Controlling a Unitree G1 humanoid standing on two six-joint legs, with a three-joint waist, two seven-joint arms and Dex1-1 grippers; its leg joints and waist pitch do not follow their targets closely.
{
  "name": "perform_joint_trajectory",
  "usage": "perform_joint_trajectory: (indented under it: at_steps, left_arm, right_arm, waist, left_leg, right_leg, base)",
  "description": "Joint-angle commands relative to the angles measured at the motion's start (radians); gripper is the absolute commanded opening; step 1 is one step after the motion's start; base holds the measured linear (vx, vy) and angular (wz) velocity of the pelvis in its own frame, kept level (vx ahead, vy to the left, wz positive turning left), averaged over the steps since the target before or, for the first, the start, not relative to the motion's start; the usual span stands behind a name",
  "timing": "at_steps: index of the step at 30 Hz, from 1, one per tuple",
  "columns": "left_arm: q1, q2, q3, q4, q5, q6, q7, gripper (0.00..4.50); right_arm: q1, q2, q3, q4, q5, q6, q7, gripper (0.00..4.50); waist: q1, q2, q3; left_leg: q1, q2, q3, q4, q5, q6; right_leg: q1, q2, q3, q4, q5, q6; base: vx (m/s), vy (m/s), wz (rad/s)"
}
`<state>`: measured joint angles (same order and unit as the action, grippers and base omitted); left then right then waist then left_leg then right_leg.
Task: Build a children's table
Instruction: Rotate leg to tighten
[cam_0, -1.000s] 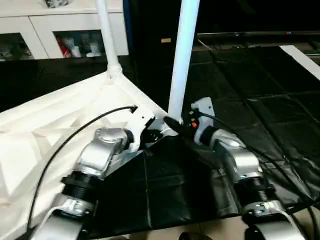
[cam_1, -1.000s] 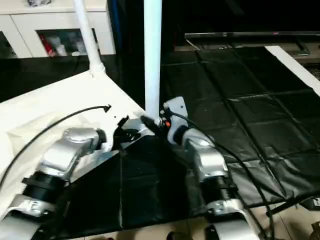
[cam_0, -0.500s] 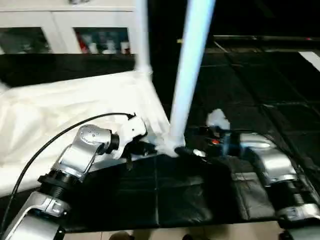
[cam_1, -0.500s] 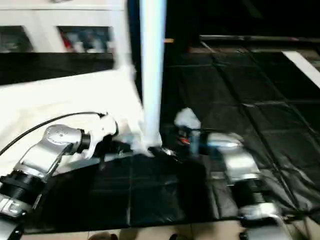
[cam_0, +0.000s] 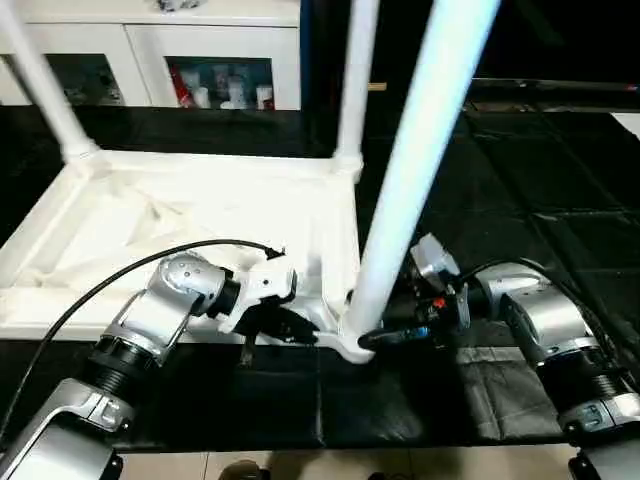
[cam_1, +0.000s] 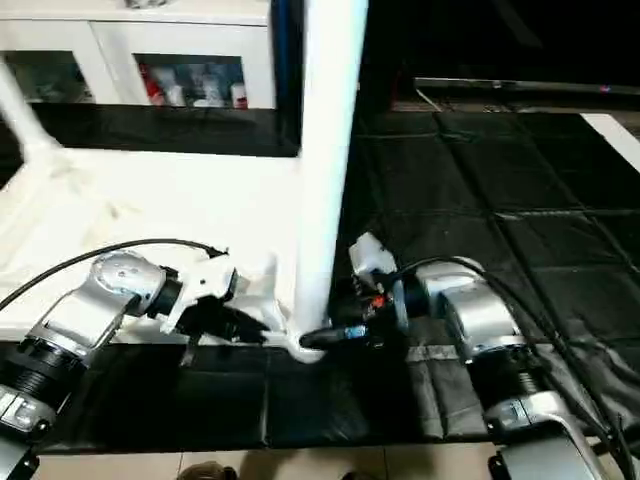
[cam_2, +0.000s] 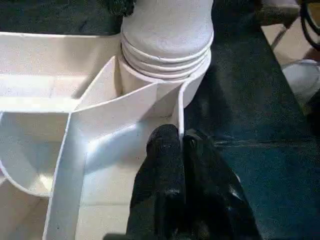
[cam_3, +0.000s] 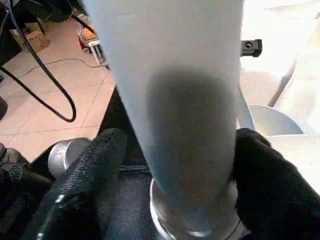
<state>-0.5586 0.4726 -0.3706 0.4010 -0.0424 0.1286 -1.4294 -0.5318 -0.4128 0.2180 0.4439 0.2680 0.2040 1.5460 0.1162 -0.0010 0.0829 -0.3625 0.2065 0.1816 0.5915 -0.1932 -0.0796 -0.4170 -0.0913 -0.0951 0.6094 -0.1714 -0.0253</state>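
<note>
The white table top lies upside down on the black mat, ribs up. Two white legs stand in its far corners, one at the left and one at the right. A third leg rises from the near right corner socket. My left gripper is shut on the top's thin rim wall beside that socket. My right gripper clasps the base of the near leg, one black finger on each side of it.
A white glass-door cabinet stands behind the table top. Black matting covers the work table to the right, with a white strip at its far right. Light floor tiles run along the near edge. A black cable loops over my left arm.
The whole picture has shifted, so more of the table top and a far left leg show. Both grippers stay at the near right corner, and the right forearm now lies lower beside the leg.
</note>
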Motion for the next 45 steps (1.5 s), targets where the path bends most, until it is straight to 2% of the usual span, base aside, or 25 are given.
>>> perform_joint_trajectory:
  at_steps: [1, 10, 15, 16, 17, 20, 21, 24, 25, 26, 27, 29, 30, 31, 32, 36, 37, 39, 40, 41, 42, 43, 44, 45]
  left_arm:
    - [-0.02, -0.001, -0.029, -0.008, 0.0, -0.025, -0.037, 0.0]
    - [-0.027, -0.001, -0.028, 0.021, 0.004, -0.048, -0.044, 0.0]
    - [-0.028, -0.007, -0.017, 0.029, 0.004, -0.042, -0.033, 0.0]
    - [-0.027, -0.014, -0.007, 0.026, 0.003, -0.02, -0.01, 0.0]
    - [-0.027, -0.014, -0.007, 0.026, 0.003, -0.02, -0.01, 0.0]
    - [-0.027, -0.039, 0.022, 0.015, 0.008, 0.067, 0.09, 0.0]
    - [-0.026, -0.046, 0.029, 0.012, 0.007, 0.084, 0.11, 0.0]
    - [-0.023, -0.098, 0.073, -0.021, -0.001, 0.198, 0.237, 0.0]
    - [-0.022, -0.116, 0.087, -0.035, -0.003, 0.238, 0.277, 0.0]
    - [-0.023, -0.14, 0.103, -0.047, -0.004, 0.281, 0.323, 0.0]
    - [-0.023, -0.151, 0.109, -0.052, -0.005, 0.299, 0.342, 0.0]
    - [-0.03, -0.209, 0.145, -0.062, -0.008, 0.363, 0.439, 0.0]
    - [-0.033, -0.232, 0.159, -0.067, -0.011, 0.389, 0.477, 0.0]
    - [-0.038, -0.268, 0.181, -0.07, -0.013, 0.414, 0.539, 0.0]
    - [-0.041, -0.302, 0.201, -0.074, -0.016, 0.438, 0.596, 0.0]
    - [-0.052, -0.368, 0.247, -0.074, -0.01, 0.458, 0.724, 0.0]
    - [-0.057, -0.388, 0.264, -0.073, -0.01, 0.462, 0.762, 0.0]
    - [-0.058, -0.403, 0.274, -0.078, -0.01, 0.47, 0.785, 0.0]
    - [-0.054, -0.414, 0.277, -0.093, -0.009, 0.483, 0.798, 0.0]
    - [-0.045, -0.416, 0.276, -0.111, -0.007, 0.499, 0.801, 0.0]
    - [-0.043, -0.416, 0.275, -0.116, -0.006, 0.504, 0.802, 0.0]
    - [-0.034, -0.41, 0.269, -0.126, -0.003, 0.509, 0.798, 0.0]
    - [-0.024, -0.398, 0.261, -0.135, -0.001, 0.508, 0.785, 0.0]
    - [-0.019, -0.391, 0.257, -0.137, -0.001, 0.504, 0.776, 0.0]
  right_arm:
    - [-0.013, -0.013, 0.022, -0.009, 0.005, -0.005, 0.042, 2.95]
    - [-0.017, -0.016, 0.041, -0.001, 0.008, -0.007, 0.068, 2.16]
    - [-0.004, -0.014, 0.041, -0.016, 0.017, 0.008, 0.068, 2.07]
    - [0.007, -0.007, 0.035, -0.03, 0.02, 0.024, 0.048, 2.07]
    - [0.007, -0.007, 0.035, -0.03, 0.02, 0.024, 0.048, 2.06]
    - [0.045, 0.027, 0.01, -0.071, 0.023, 0.064, -0.063, 2.05]
    - [0.052, 0.039, 0.004, -0.077, 0.018, 0.06, -0.094, 2.05]
    - [0.073, 0.121, -0.019, -0.088, -0.022, 0.105, -0.31, 2.01]
    - [0.071, 0.153, -0.027, -0.08, -0.04, 0.126, -0.389, 2.0]
    - [0.066, 0.193, -0.035, -0.064, -0.065, 0.123, -0.479, 1.99]
    - [0.063, 0.211, -0.039, -0.056, -0.075, 0.12, -0.516, 1.99]
    - [0.048, 0.279, -0.047, -0.024, -0.118, 0.133, -0.662, 1.97]
    - [0.043, 0.305, -0.051, -0.014, -0.131, 0.144, -0.716, 1.96]
    - [0.031, 0.346, -0.059, 0.003, -0.14, 0.162, -0.789, 1.95]
    - [0.018, 0.382, -0.064, 0.019, -0.15, 0.174, -0.855, 1.95]
    - [-0.006, 0.445, -0.079, 0.042, -0.158, 0.19, -0.952, 1.95]
    - [-0.014, 0.462, -0.084, 0.05, -0.162, 0.192, -0.981, 1.95]
    - [-0.019, 0.475, -0.085, 0.055, -0.167, 0.193, -0.998, 1.95]
    - [-0.02, 0.485, -0.079, 0.056, -0.175, 0.173, -1.003, 1.95]
    - [-0.017, 0.493, -0.078, 0.051, -0.176, 0.147, -0.999, 1.95]
    - [-0.016, 0.495, -0.078, 0.049, -0.177, 0.14, -0.997, 1.95]
    - [-0.01, 0.497, -0.077, 0.042, -0.174, 0.118, -0.985, 2.3]
    - [-0.003, 0.494, -0.075, 0.031, -0.171, 0.106, -0.974, 2.51]
    - [0.002, 0.49, -0.075, 0.024, -0.169, 0.105, -0.97, 2.51]
  waist:
    - [-0.007, -0.006, -0.071]
    - [-0.006, -0.005, -0.07]
    - [-0.006, -0.004, -0.071]
    - [-0.005, 0.001, -0.071]
    - [-0.006, -0.001, -0.07]
    - [-0.004, -0.001, -0.069]
    - [-0.006, 0.001, -0.066]
    - [-0.014, -0.002, -0.057]
    - [-0.024, -0.002, -0.055]
    - [-0.029, -0.001, -0.052]
    - [-0.043, -0.003, -0.046]
    - [-0.055, -0.004, -0.048]
    - [-0.062, -0.003, -0.046]
    - [-0.074, -0.007, -0.047]
    - [-0.078, -0.003, -0.049]
    - [-0.081, -0.004, -0.053]
    - [-0.081, -0.004, -0.053]
    - [-0.077, -0.005, -0.055]
    - [-0.077, -0.004, -0.056]
    - [-0.074, -0.002, -0.058]
    - [-0.074, -0.002, -0.058]
    - [-0.073, -0.001, -0.062]
    - [-0.073, -0.002, -0.063]
    - [-0.072, 0.0, -0.065]
  left_leg:
    - [0.007, 0.032, -0.004, -0.068, -0.13, 0.074]
    - [0.007, 0.032, -0.004, -0.069, -0.14, 0.071]
    - [0.006, 0.032, -0.004, -0.068, -0.133, 0.072]
    - [0.006, 0.032, -0.005, -0.068, -0.137, 0.07]
    - [0.006, 0.032, -0.003, -0.069, -0.139, 0.07]
    - [0.01, 0.033, -0.003, -0.07, -0.146, 0.065]
    - [0.007, 0.033, -0.004, -0.071, -0.159, 0.055]
    - [0.008, 0.027, -0.007, -0.078, -0.22, 0.032]
    - [0.008, 0.025, -0.012, -0.081, -0.232, 0.009]
    - [0.004, 0.025, -0.014, -0.084, -0.238, 0.001]
    - [-0.001, 0.02, -0.019, -0.088, -0.269, -0.011]
    - [0.0, 0.015, -0.026, -0.086, -0.284, -0.011]
    - [0.001, 0.014, -0.026, -0.086, -0.286, -0.012]
    - [0.003, 0.01, -0.028, -0.084, -0.295, -0.005]
    - [0.005, 0.01, -0.027, -0.084, -0.283, 0.0]
    - [0.003, 0.012, -0.023, -0.088, -0.239, 0.023]
    - [0.005, 0.013, -0.019, -0.088, -0.22, 0.035]
    - [0.005, 0.011, -0.017, -0.087, -0.2, 0.046]
    - [0.005, 0.012, -0.016, -0.087, -0.19, 0.05]
    - [0.004, 0.014, -0.014, -0.084, -0.156, 0.061]
    - [0.004, 0.014, -0.014, -0.084, -0.156, 0.061]
    - [0.0, 0.012, -0.013, -0.081, -0.118, 0.077]
    - [-0.002, 0.012, -0.012, -0.08, -0.103, 0.082]
    - [-0.001, 0.011, -0.012, -0.078, -0.076, 0.095]
  right_leg:
    - [0.059, -0.059, 0.057, -0.064, -0.191, -0.243]
    - [0.058, -0.06, 0.056, -0.067, -0.218, -0.234]
    - [0.059, -0.059, 0.056, -0.064, -0.194, -0.241]
    - [0.059, -0.06, 0.056, -0.064, -0.196, -0.242]
    - [0.059, -0.059, 0.056, -0.066, -0.198, -0.24]
    - [0.057, -0.058, 0.058, -0.066, -0.203, -0.24]
    - [0.057, -0.06, 0.058, -0.069, -0.221, -0.237]
    - [0.057, -0.061, 0.055, -0.088, -0.367, -0.19]
    - [0.057, -0.064, 0.055, -0.092, -0.425, -0.166]
    - [0.058, -0.063, 0.053, -0.091, -0.444, -0.157]
    - [0.058, -0.062, 0.044, -0.1, -0.535, -0.118]
    - [0.059, -0.067, 0.042, -0.114, -0.609, -0.075]
    - [0.055, -0.064, 0.042, -0.116, -0.612, -0.073]
    - [0.053, -0.063, 0.038, -0.122, -0.621, -0.069]
    - [0.052, -0.062, 0.04, -0.121, -0.601, -0.075]
    - [0.055, -0.056, 0.042, -0.115, -0.494, -0.101]
    - [0.052, -0.053, 0.047, -0.111, -0.427, -0.128]
    - [0.055, -0.052, 0.05, -0.106, -0.386, -0.141]
    - [0.056, -0.052, 0.051, -0.103, -0.365, -0.147]
    - [0.058, -0.052, 0.053, -0.097, -0.292, -0.169]
    - [0.058, -0.052, 0.053, -0.097, -0.292, -0.169]
    - [0.063, -0.053, 0.053, -0.089, -0.22, -0.191]
    - [0.065, -0.052, 0.053, -0.086, -0.195, -0.197]
    - [0.066, -0.05, 0.053, -0.081, -0.148, -0.21]
  base:
    - [0.0, 0.0, 0.0]
    - [0.0, 0.0, 0.0]
    - [0.0, 0.0, 0.0]
    - [0.0, 0.0, 0.0]
    - [0.0, 0.0, 0.0]
    - [0.0, 0.0, 0.0]
    - [0.0, 0.0, 0.0]
    - [0.0, 0.0, 0.0]
    - [0.0, 0.0, 0.0]
    - [0.0, 0.0, 0.0]
    - [0.0, 0.0, 0.0]
    - [0.0, 0.0, 0.0]
    - [0.0, 0.0, 0.0]
    - [0.0, 0.0, 0.0]
    - [0.0, 0.0, 0.0]
    - [0.0, 0.0, 0.0]
    - [0.0, 0.0, 0.0]
    - [0.0, 0.0, 0.0]
    - [0.0, 0.0, 0.0]
    - [0.0, 0.0, 0.0]
    - [0.0, 0.0, 0.0]
    - [0.0, 0.0, 0.0]
    - [0.0, 0.0, 0.0]
    - [0.0, 0.0, 0.0]
